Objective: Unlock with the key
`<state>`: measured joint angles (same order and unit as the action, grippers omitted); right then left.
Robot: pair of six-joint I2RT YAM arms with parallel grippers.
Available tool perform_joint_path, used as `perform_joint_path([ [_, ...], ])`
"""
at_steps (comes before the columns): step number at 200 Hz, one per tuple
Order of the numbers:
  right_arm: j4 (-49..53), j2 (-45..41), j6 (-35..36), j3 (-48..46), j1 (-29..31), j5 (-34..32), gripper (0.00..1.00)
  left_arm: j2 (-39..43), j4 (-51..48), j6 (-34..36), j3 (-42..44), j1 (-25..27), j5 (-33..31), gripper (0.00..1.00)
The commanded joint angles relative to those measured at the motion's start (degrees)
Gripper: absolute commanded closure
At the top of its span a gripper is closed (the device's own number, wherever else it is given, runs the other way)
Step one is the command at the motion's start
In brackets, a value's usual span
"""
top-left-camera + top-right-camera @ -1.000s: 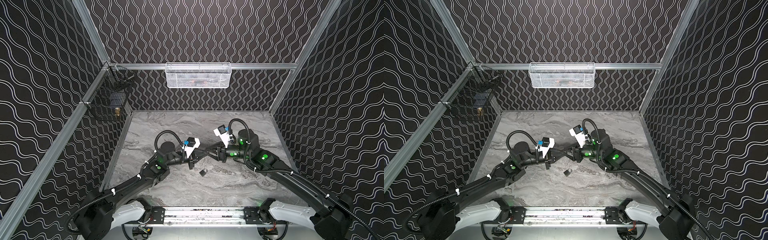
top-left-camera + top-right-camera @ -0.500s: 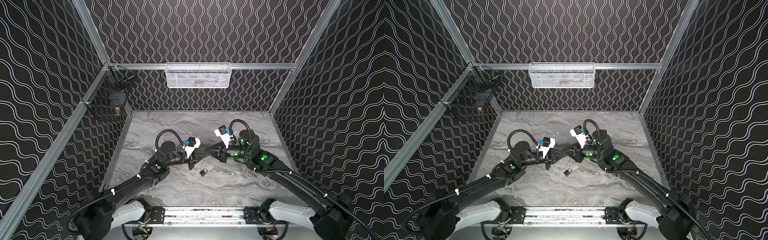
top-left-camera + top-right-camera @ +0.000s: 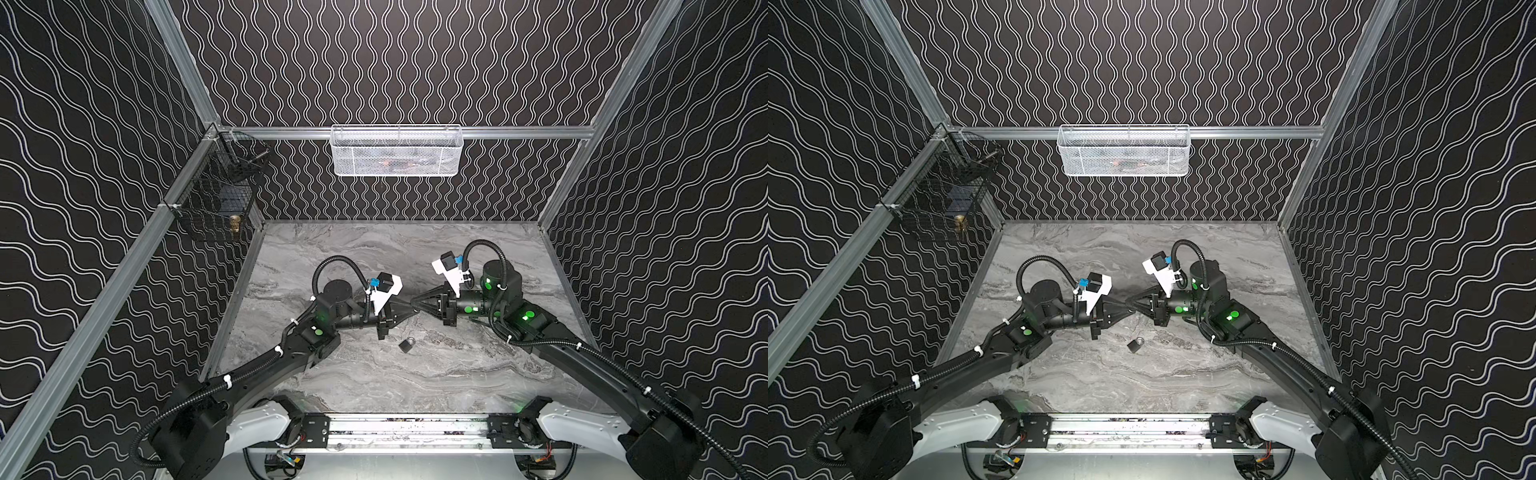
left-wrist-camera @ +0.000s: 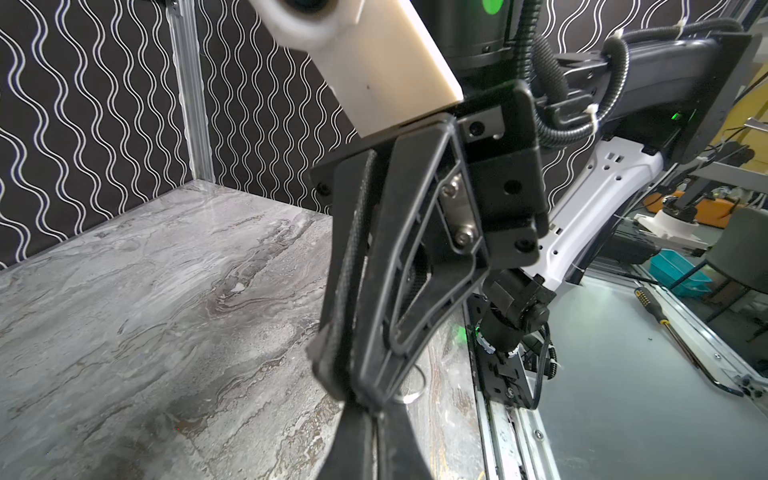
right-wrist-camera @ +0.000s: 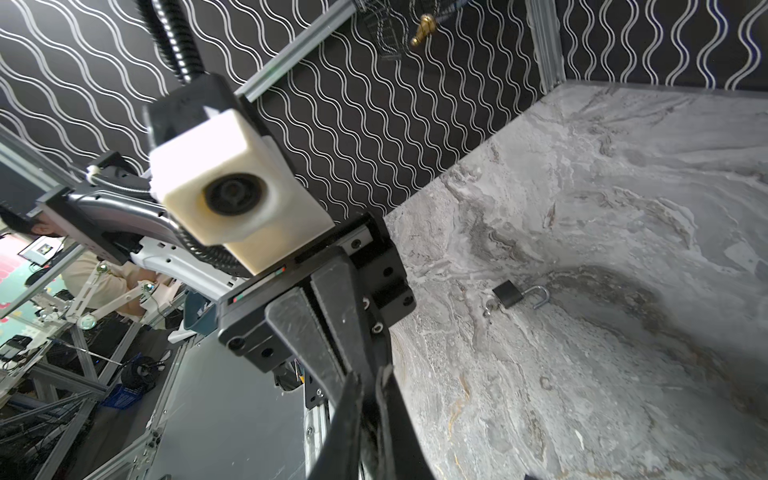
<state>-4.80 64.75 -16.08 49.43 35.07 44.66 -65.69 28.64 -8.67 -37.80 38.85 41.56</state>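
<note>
My left gripper (image 3: 410, 311) and right gripper (image 3: 416, 302) meet tip to tip above the middle of the marble table (image 3: 457, 374) in both top views. Both are shut. A thin metal key ring (image 4: 417, 388) hangs where the tips touch in the left wrist view; the key's blade is hidden between the fingers. My left gripper (image 4: 372, 409) points sideways at the right arm's fingers (image 4: 374, 270). My right gripper (image 5: 368, 382) closes at the left arm's fingertips (image 5: 324, 332). The small black padlock (image 3: 406, 344) (image 3: 1136, 345) (image 5: 508, 293) lies on the table just in front of the tips, silver shackle sticking out.
A white mesh basket (image 3: 397, 151) hangs on the back rail. A black wire basket (image 3: 216, 199) with a brass piece (image 3: 235, 224) hangs at the left back corner. Patterned walls close three sides. A metal rail (image 3: 407, 428) runs along the table's front edge.
The right gripper's jaws have closed and it has edged slightly right. The left arm and the padlock have stayed put.
</note>
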Motion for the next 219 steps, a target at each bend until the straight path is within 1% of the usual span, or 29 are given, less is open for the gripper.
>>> perform_joint_path([
  [1, 0.8, 0.0, -0.9, -0.8, -0.7, 0.6, 1.0, 0.1, 5.8, 0.7, -1.0, -0.5, 0.0, 1.0],
  [73, -2.4, 0.3, -1.0, -1.8, -1.4, 1.7, 1.0, -1.4, 5.9, -0.3, -2.1, -1.3, 0.8, 1.0],
  [105, -2.0, 0.1, -0.4, -1.6, -1.8, 1.0, 1.0, -1.8, 6.9, -1.2, -2.0, -1.8, 1.5, 0.95],
  [127, -3.5, -0.5, -1.2, -2.4, -2.2, -0.1, 1.0, -1.9, 6.8, -1.3, -1.9, -1.8, 1.6, 0.91],
  [140, -5.0, -0.8, -1.9, -2.9, -2.3, 0.1, 1.0, -2.0, 6.9, -1.4, -1.8, -1.9, 1.8, 0.91],
  [168, -5.3, -1.3, -2.2, -2.4, -2.5, 0.6, 1.0, -2.2, 6.4, -1.1, -2.1, -2.0, 2.2, 1.0],
  [186, -4.8, -1.3, -2.1, -2.3, -2.4, 1.3, 1.0, -2.1, 5.6, -0.5, -2.4, -2.0, 2.5, 1.0],
  [195, -3.8, -1.4, -1.9, -2.1, -2.5, 1.3, 0.85, -2.0, 4.5, 0.1, -2.8, -2.0, 2.5, 1.0],
  [204, -3.5, -1.7, -2.1, -2.2, -2.5, 1.6, 0.78, -2.1, 3.3, 0.7, -3.2, -2.0, 2.7, 1.0],
  [212, -4.1, -2.2, -2.9, -2.3, -2.5, 1.3, 0.69, -2.1, 2.3, 1.4, -3.5, -2.0, 2.8, 1.0],
  [219, -4.8, -2.6, -3.8, -2.5, -2.5, 1.0, 0.66, -2.1, 1.6, 1.9, -3.7, -2.0, 2.8, 1.0],
])
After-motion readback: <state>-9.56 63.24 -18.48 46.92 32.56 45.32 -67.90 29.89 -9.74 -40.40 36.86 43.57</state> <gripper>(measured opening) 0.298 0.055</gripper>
